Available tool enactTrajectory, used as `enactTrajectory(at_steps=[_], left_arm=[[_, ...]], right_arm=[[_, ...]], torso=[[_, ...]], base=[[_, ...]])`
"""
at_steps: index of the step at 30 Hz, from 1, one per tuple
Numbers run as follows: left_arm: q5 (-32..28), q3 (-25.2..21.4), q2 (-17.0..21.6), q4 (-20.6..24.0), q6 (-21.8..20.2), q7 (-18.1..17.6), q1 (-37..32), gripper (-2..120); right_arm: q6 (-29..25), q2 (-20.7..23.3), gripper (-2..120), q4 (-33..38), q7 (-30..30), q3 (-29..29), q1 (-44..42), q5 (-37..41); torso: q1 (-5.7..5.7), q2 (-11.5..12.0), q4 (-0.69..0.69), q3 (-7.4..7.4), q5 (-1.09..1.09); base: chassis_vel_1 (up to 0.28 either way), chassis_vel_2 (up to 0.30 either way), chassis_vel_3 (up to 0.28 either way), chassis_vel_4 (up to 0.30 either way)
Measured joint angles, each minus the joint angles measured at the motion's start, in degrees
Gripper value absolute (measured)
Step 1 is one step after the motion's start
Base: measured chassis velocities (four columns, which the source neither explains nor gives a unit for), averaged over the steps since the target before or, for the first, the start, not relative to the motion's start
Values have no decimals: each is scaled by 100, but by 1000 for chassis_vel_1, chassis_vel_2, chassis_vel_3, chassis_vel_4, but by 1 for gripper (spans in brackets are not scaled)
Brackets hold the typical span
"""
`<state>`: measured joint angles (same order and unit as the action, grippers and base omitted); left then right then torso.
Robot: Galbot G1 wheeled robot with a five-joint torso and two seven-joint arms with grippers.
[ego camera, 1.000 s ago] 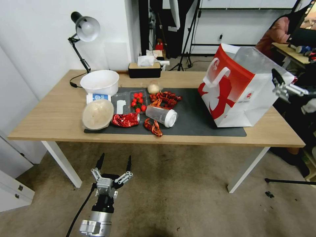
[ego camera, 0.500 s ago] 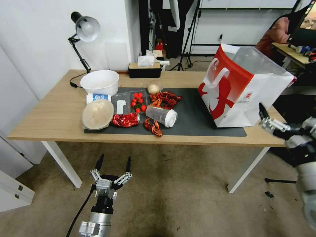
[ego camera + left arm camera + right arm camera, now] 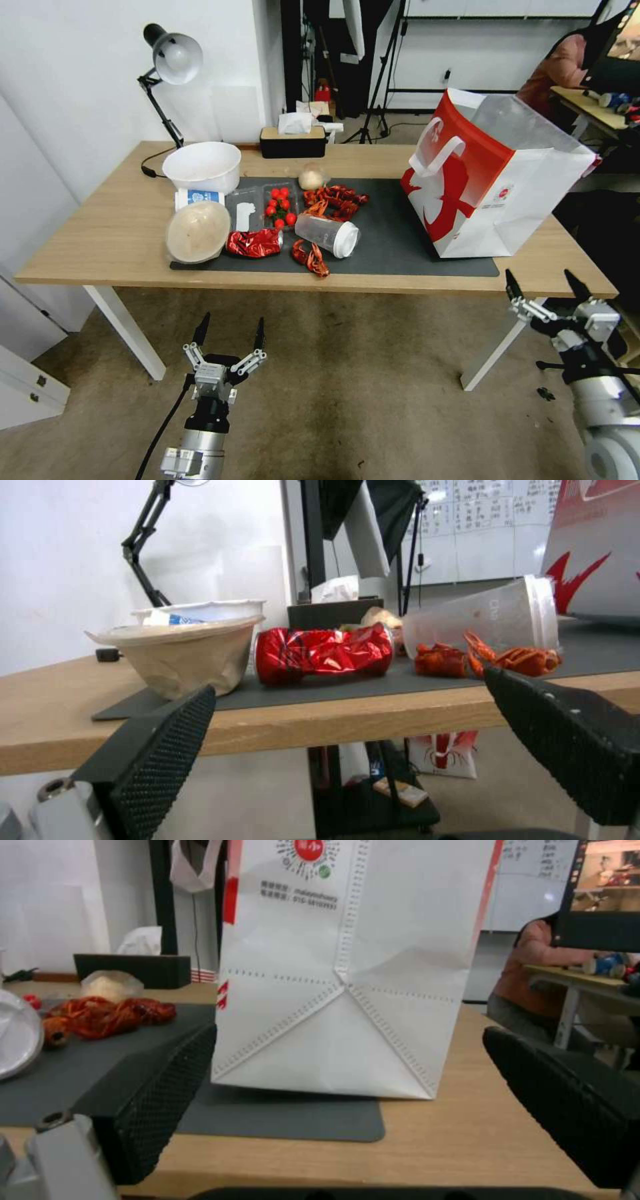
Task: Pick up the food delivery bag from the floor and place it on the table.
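The food delivery bag (image 3: 490, 180), white and red with a silver lining and white handles, stands upright on the right end of the table (image 3: 100, 247), partly on its dark grey mat (image 3: 393, 240). Its white side panel (image 3: 347, 990) faces the right wrist camera. My right gripper (image 3: 545, 288) hangs open and empty just off the table's front right corner, below and in front of the bag. Low over the floor (image 3: 347, 373), in front of the table's left half, my left gripper (image 3: 230, 329) is open too, holding nothing.
On the mat's left part lie bowls (image 3: 198, 230), a crushed red can (image 3: 254, 243), a tipped plastic cup (image 3: 328, 235), tomatoes and crayfish shells. A desk lamp (image 3: 170, 63) and tissue box (image 3: 293, 140) stand at the back. White table legs (image 3: 497, 343) flank the open floor.
My right gripper has dropped from beside the bag's upper right edge down to below the table's front right corner, with its fingers open. The bag stays standing on the table. The left arm barely moved.
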<state>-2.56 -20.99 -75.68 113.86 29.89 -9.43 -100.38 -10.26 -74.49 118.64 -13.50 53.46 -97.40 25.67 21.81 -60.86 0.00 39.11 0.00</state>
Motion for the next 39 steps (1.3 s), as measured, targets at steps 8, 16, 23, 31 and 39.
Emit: enactTrajectory(at_steps=[8, 16, 23, 31, 39], left_arm=[[11, 0, -14, -37, -13, 0, 22, 100], [15, -22, -14, -96, -16, -22, 87, 100], [5, -17, 0, -139, -16, -39, 162, 100], [3, -19, 7, -214, -24, -102, 222, 100], [14, -11, 8, -253, -40, -138, 279, 100]], right_arm=[[-122, -117, 100, -82, -71, -81, -3, -172], [-125, -374, 100, -94, 105, -227, 68, -300], [-130, -424, 100, -122, 175, -235, 128, -319], [-123, -539, 100, -185, 253, -276, 169, -400], [-171, -607, 100, -249, 251, -276, 168, -428]], torso=[[0, 0, 0, 0, 0], [0, 0, 0, 0, 0], [0, 0, 0, 0, 0], [0, 0, 0, 0, 0], [0, 0, 0, 0, 0]], base=[[0, 0, 0, 0], [0, 0, 0, 0], [0, 0, 0, 0], [0, 0, 0, 0], [0, 0, 0, 0]])
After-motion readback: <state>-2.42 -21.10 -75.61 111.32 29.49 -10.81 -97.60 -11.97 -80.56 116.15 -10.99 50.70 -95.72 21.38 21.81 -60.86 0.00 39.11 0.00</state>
